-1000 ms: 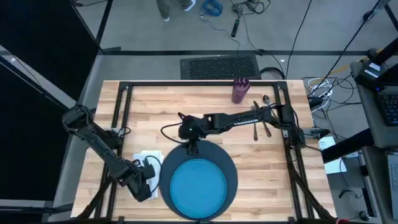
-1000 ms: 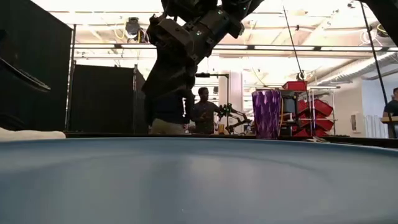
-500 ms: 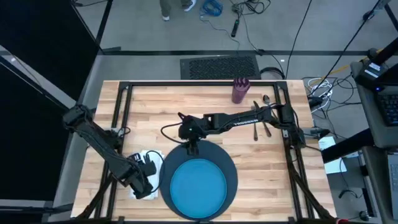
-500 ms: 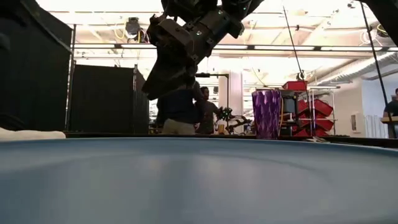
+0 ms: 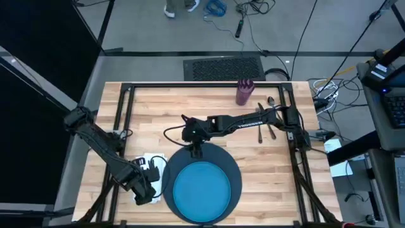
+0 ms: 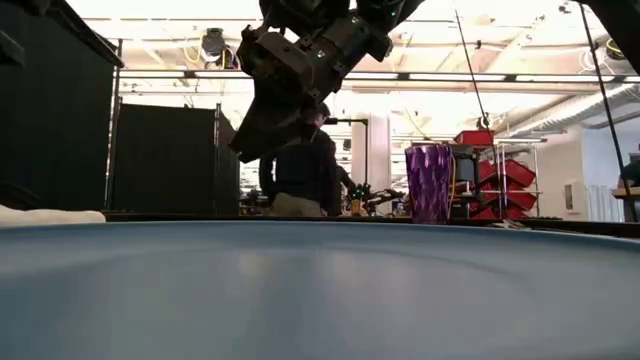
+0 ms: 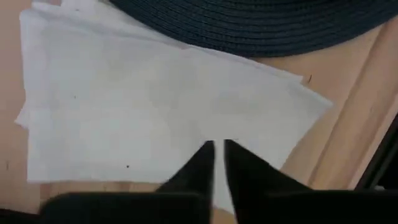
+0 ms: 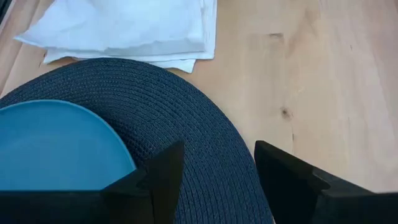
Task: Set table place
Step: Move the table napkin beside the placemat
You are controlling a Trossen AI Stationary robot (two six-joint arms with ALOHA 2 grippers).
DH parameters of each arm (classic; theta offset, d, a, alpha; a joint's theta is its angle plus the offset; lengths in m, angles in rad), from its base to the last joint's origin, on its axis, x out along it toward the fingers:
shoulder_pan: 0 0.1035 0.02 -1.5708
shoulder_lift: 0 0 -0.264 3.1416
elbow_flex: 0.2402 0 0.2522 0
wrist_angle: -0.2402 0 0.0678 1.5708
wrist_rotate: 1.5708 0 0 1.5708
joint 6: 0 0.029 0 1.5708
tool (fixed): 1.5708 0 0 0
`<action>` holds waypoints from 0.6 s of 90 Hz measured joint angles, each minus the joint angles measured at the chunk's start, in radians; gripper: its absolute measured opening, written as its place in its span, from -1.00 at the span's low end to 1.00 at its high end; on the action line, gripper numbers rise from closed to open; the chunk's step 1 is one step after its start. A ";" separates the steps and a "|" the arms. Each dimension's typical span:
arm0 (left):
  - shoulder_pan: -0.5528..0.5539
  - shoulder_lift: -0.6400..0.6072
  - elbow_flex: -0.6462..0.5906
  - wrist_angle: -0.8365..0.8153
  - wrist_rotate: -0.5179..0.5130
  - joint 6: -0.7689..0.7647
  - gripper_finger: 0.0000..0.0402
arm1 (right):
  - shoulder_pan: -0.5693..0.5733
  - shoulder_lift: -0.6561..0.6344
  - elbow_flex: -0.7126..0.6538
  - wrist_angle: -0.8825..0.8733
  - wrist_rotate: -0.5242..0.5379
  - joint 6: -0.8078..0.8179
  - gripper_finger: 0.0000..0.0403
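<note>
High view: bright blue plate (image 5: 202,188) sits on dark grey woven charger (image 5: 235,172), lower centre.
Left gripper (image 7: 217,163): fingers nearly closed over white cloth napkin (image 7: 137,118), lower left.
Right gripper (image 8: 214,177): released above charger's upper edge.
Risk: napkin may bunch or drag if pinched shallowly.

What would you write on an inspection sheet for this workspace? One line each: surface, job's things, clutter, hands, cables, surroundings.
Surface: wooden table, black frame.
Job's things: blue plate on dark round mat; white napkin beside the mat, on the left arm's side; purple cup and cutlery at the far right.
Clutter: nothing seen.
Hands: left hand over the napkin, fingers nearly together; right hand open above the mat's far edge.
Cables: loose leads on the floor beyond the table.
Surroundings: person standing behind, red shelves.
</note>
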 joint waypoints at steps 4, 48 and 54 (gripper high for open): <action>0.000 0.000 -0.006 0.018 -0.031 -0.001 -0.98 | 0.000 0.000 0.000 0.000 0.000 0.000 -0.09; -0.022 0.001 -0.214 0.311 0.049 -0.109 -1.00 | 0.000 0.000 0.000 -0.031 0.000 0.000 -0.09; -0.021 0.001 -0.223 0.312 0.048 -0.109 -1.00 | 0.000 0.000 0.000 -0.030 0.000 0.002 -0.09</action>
